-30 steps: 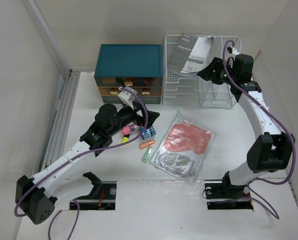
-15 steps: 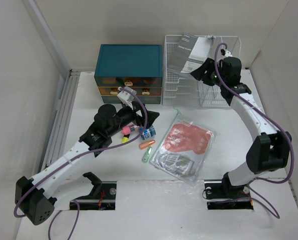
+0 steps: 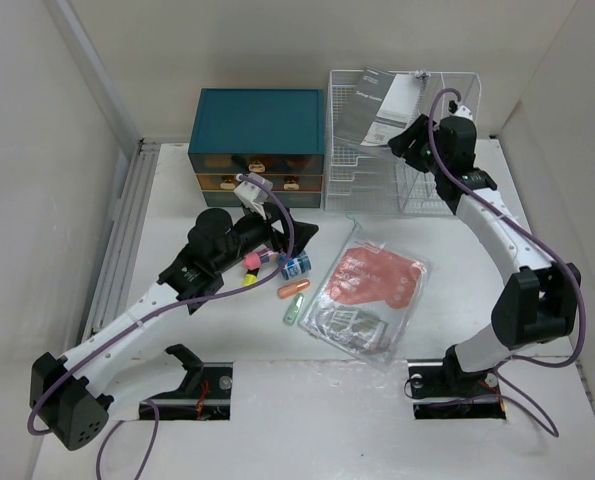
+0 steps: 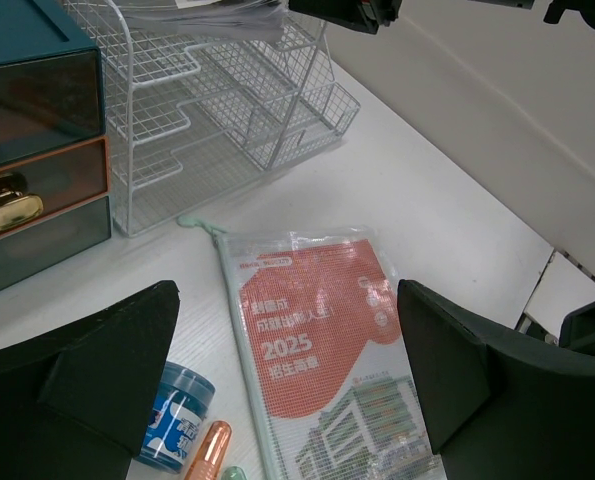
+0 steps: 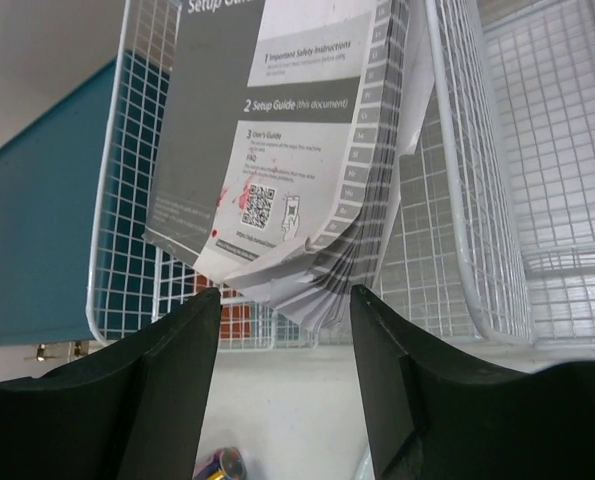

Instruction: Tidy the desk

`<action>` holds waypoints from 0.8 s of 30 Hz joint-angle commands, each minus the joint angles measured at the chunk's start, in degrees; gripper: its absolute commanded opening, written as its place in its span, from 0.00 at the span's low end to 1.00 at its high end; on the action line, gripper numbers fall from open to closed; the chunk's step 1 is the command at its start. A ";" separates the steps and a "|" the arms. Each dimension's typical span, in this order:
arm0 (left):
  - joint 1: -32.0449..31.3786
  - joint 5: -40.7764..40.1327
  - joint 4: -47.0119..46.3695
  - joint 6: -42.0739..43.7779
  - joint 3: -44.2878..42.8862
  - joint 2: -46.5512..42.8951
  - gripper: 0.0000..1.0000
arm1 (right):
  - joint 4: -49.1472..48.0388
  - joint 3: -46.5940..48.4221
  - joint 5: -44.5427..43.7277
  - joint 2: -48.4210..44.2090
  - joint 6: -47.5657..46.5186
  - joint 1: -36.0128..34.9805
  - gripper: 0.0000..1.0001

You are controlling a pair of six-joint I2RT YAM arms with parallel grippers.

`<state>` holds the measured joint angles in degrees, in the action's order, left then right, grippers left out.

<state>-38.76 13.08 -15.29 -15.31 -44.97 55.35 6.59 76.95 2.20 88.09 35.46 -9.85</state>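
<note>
Now left gripper (image 4: 287,300) gapes empty over the flat white desk (image 3: 307,400); right gripper (image 5: 285,300) gapes, facing a grey paper booklet (image 5: 277,120).

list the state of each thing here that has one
left gripper, open, holding nothing
right gripper, open, at the booklet's low corner
chest, drawers shut
booklet, on the rack's top tray, corner pages curled and overhanging
pouch, flat on the desk, filled; zip cannot tell
rack, upright, lower trays bare
</note>
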 commanded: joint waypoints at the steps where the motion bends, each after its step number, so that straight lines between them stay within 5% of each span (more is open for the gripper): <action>1: 0.27 0.72 -3.52 0.28 0.06 -1.48 0.89 | -4.30 0.22 -3.51 -1.88 1.80 -0.70 0.59; 24: 0.27 0.72 -3.52 0.28 0.59 -1.48 0.89 | -7.90 1.89 3.07 2.87 6.81 -1.76 0.57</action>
<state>-38.76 13.08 -15.64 -15.31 -44.58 55.35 4.73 76.97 0.45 90.37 39.94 -10.57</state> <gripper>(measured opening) 0.887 0.569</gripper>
